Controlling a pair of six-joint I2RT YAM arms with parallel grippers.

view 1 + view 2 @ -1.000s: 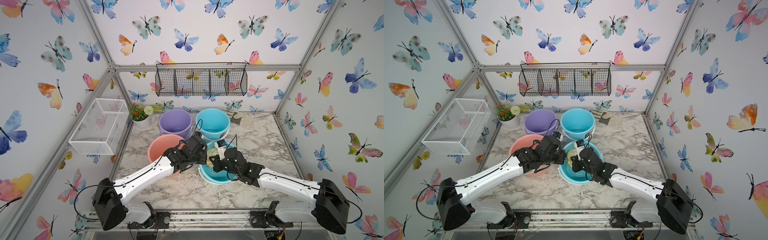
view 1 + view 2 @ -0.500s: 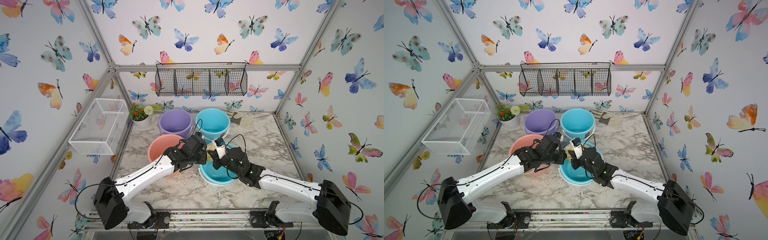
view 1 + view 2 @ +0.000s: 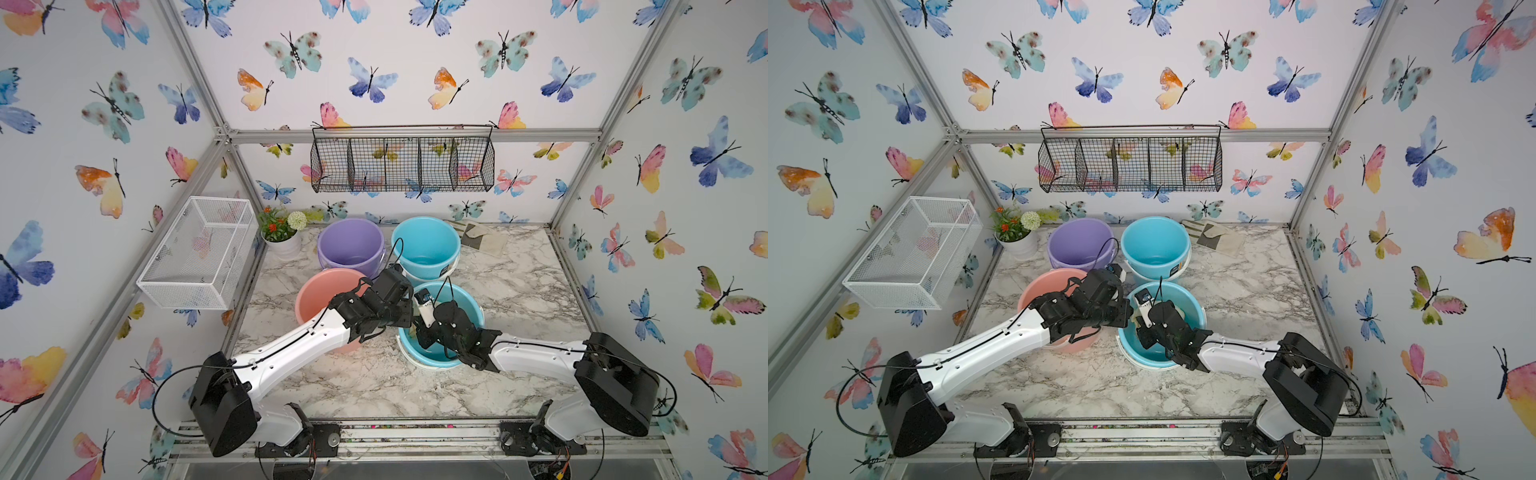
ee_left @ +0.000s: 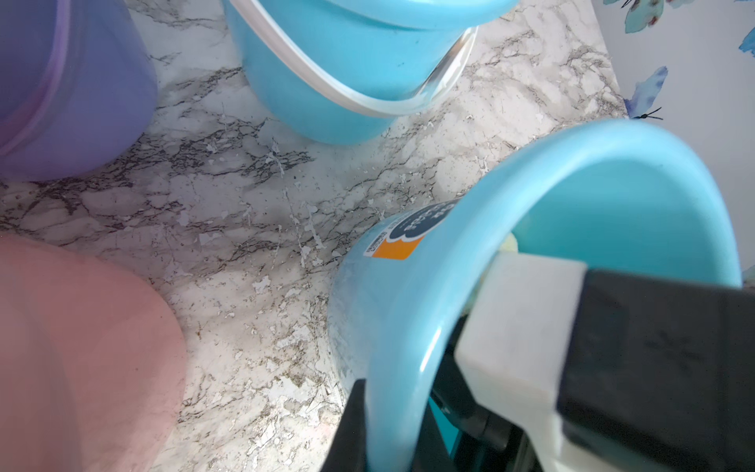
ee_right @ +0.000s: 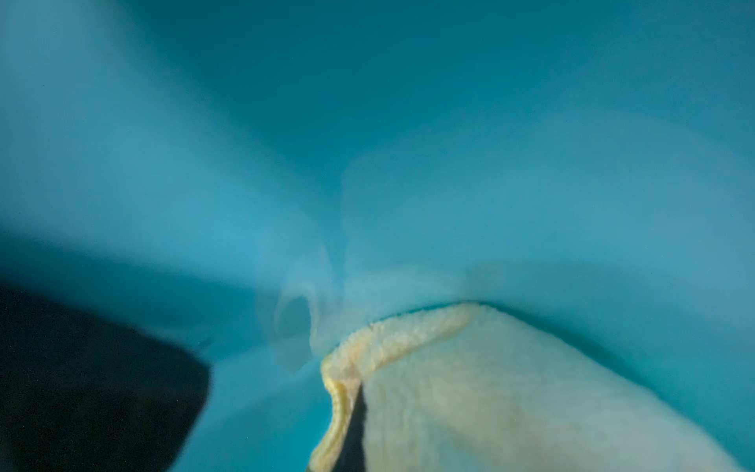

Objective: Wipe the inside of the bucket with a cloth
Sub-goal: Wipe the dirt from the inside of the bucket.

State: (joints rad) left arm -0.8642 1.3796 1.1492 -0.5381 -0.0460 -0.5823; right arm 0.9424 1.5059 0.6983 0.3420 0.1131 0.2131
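The right gripper (image 3: 422, 334) reaches down inside the bucket (image 3: 473, 307), its wrist bent steeply over the rim and its white forearm stretching back toward 4 o'clock across the marble table (image 3: 519, 291). Its jaws are pressed together on the cloth (image 5: 490, 388), a pale yellow, fleecy rag with a stitched yellow hem. The cloth lies folded against the blue inner wall, deep in the bucket. The left gripper (image 4: 390, 433) pinches the bucket's rim at its 9 o'clock side, one black finger outside the wall and one inside. Its arm runs back toward 8 o'clock. The bucket stands near the middle of the table, with a pink bucket (image 3: 320, 291) at its 9 o'clock, a second blue bucket (image 3: 426, 245) at 12 o'clock and a purple bucket (image 3: 351, 243) at 11 o'clock.
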